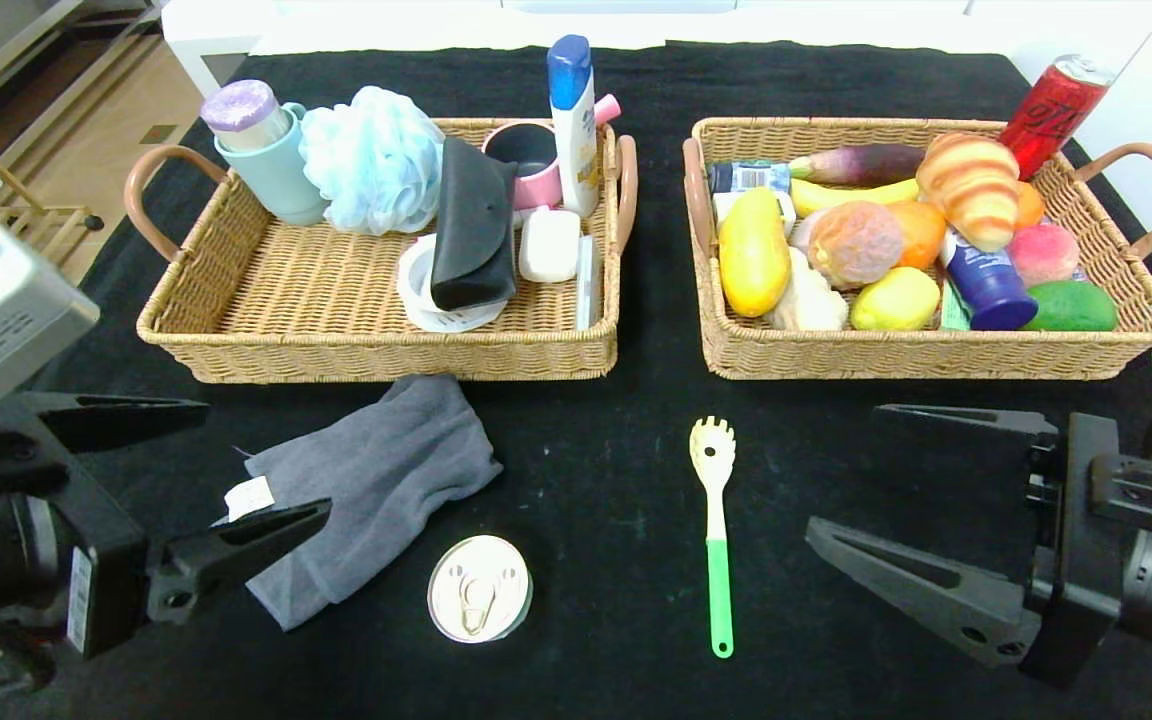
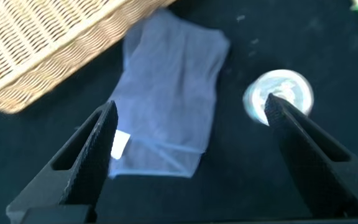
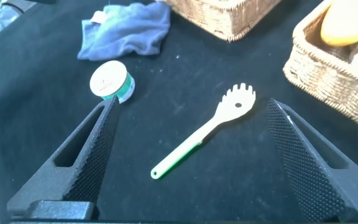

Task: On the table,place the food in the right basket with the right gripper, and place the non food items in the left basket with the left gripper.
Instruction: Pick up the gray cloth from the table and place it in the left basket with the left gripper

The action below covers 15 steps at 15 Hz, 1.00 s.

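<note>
A grey cloth (image 1: 376,470) lies on the black table in front of the left basket (image 1: 376,345). A round tin can (image 1: 479,588) with a pull-tab lid stands just right of the cloth. A pasta spoon (image 1: 714,500) with a green handle lies in front of the gap between the baskets. My left gripper (image 1: 268,458) is open and empty, above the cloth's left edge. In the left wrist view the cloth (image 2: 173,81) and the can (image 2: 291,87) lie beyond the gripper (image 2: 190,102). My right gripper (image 1: 842,467) is open and empty, right of the spoon (image 3: 204,134).
The left basket holds a cup, a bath pouf, a shampoo bottle, a pink mug, a black case and soap. The right basket (image 1: 926,350) is full of fruit, a croissant and a blue tube. A red drink can (image 1: 1051,115) leans at its far right corner.
</note>
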### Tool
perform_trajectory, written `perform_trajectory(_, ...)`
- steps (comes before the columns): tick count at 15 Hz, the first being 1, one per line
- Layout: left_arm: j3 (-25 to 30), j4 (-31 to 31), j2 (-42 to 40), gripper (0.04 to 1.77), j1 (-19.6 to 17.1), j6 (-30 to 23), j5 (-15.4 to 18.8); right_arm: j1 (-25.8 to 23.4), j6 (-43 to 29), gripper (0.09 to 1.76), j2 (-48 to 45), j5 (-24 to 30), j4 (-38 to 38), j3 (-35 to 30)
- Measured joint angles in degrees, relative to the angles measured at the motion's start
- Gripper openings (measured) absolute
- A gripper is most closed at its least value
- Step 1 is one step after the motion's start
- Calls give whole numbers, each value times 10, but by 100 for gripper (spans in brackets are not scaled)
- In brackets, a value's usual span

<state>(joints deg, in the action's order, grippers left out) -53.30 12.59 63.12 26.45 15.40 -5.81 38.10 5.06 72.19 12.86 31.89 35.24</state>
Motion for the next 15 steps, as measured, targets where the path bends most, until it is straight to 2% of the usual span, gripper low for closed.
perform_trajectory(3, -41, 46, 46, 172, -18, -15, -19, -2, 0, 170, -7, 0, 0, 0)
perform_trajectory(5, -55, 55, 80, 172, -29, -30, -30, -3, 0, 171, -11, 1, 0, 0)
perform_trajectory(10, -65, 57, 144, 172, -40, -51, -64, -3, 0, 171, -12, 1, -1, -2)
perform_trajectory(15, -64, 51, 176, 172, -42, -57, -65, -13, 0, 171, -13, -3, 1, 1)
